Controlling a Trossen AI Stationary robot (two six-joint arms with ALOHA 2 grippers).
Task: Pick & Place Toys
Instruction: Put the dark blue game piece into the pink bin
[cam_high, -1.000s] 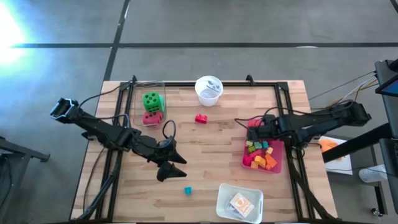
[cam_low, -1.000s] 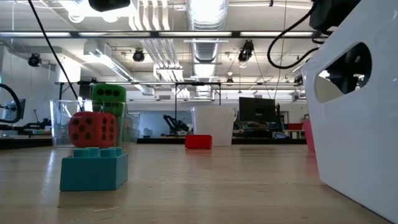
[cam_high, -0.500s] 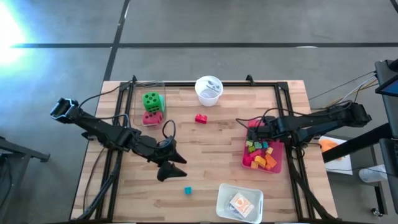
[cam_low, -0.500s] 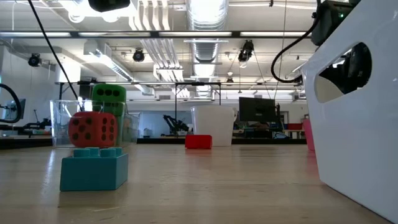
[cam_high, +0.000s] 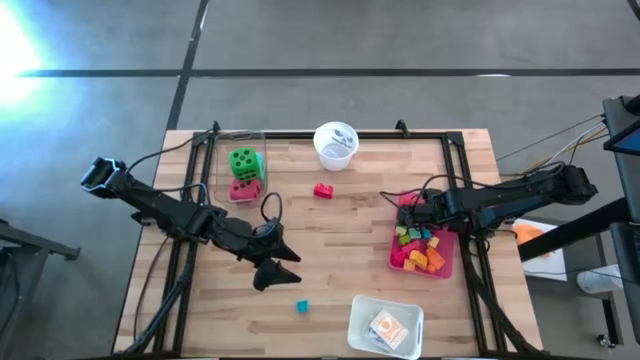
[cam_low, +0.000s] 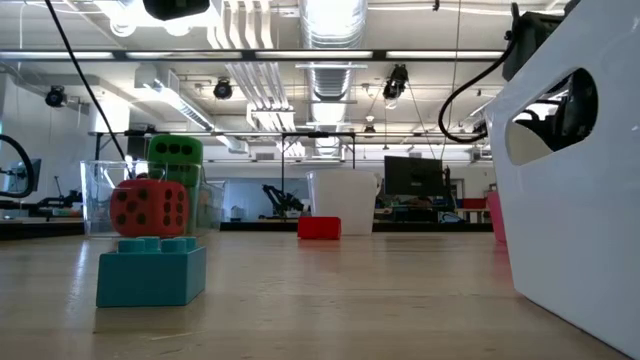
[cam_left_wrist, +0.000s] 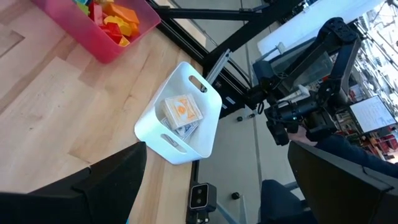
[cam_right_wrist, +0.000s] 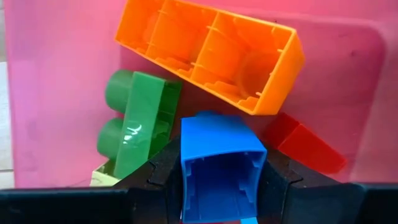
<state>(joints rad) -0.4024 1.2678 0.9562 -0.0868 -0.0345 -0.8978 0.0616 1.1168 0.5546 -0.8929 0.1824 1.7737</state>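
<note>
Blue brick (cam_right_wrist: 219, 168): the right gripper (cam_right_wrist: 217, 177) has its two fingers pressed on this brick's sides, hollow side up. It is held low inside the pink bin (cam_right_wrist: 56, 93), likely so it can be dropped in with the others or lifted out; I cannot tell which.

Bricks in the bin: a green brick (cam_right_wrist: 140, 121) lies beside the blue one. A big orange brick (cam_right_wrist: 208, 53) lies tilted just past them, and a red piece (cam_right_wrist: 305, 146) sits beside the blue brick. They lean on each other in a loose pile.

Pink bin from above: the pink bin (cam_high: 402, 262) sits on the right side of the table (cam_high: 340, 215), under the right arm.

Left gripper (cam_high: 268, 272): it waits over the middle of the table with its fingers wide apart and nothing between them. A small teal brick (cam_high: 301, 306) lies near it, maybe the next one to grab.

White tray (cam_left_wrist: 186, 84): it sits at the table's near edge with small packets in it. It is not a toy.

Red brick (cam_high: 323, 190): alone, farther back.

Dice: the green die (cam_high: 243, 161) and red die (cam_high: 243, 187) sit touching in a clear box (cam_high: 222, 165) at the far left.

White cup (cam_high: 335, 145): at the far edge.
</note>
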